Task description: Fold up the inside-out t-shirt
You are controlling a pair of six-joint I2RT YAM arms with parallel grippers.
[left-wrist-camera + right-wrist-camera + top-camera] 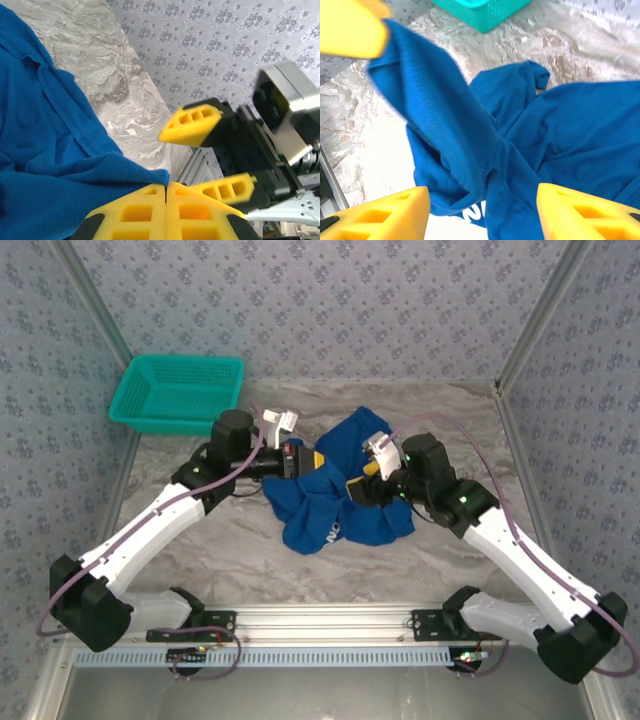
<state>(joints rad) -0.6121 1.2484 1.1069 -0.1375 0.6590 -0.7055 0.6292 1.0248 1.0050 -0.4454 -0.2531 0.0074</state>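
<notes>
Shirt: inside-out t-shirt (345, 490) crumpled on the tabletop (230, 550), front-right of the basket (180, 390).
Left end effector (165, 187): clamped on a shirt edge, probably to spread it.
Right end effector (483, 192): jaws apart over the fabric, gripping nothing.

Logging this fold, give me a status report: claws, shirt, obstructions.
Left claw shut on t-shirt edge. Right claw open over it. Bunched, not folded. Basket apart, far left.

Top external: fixed, high behind both arm bases (90, 605), looking down on the whole marble table (230, 545). Left wrist: close behind left gripper (166, 187), facing a wallpapered wall (225, 40). Right wrist: close behind right gripper (482, 192), facing down. All share blue t-shirt (340, 510); top and right wrist share teal basket (180, 390).
</notes>
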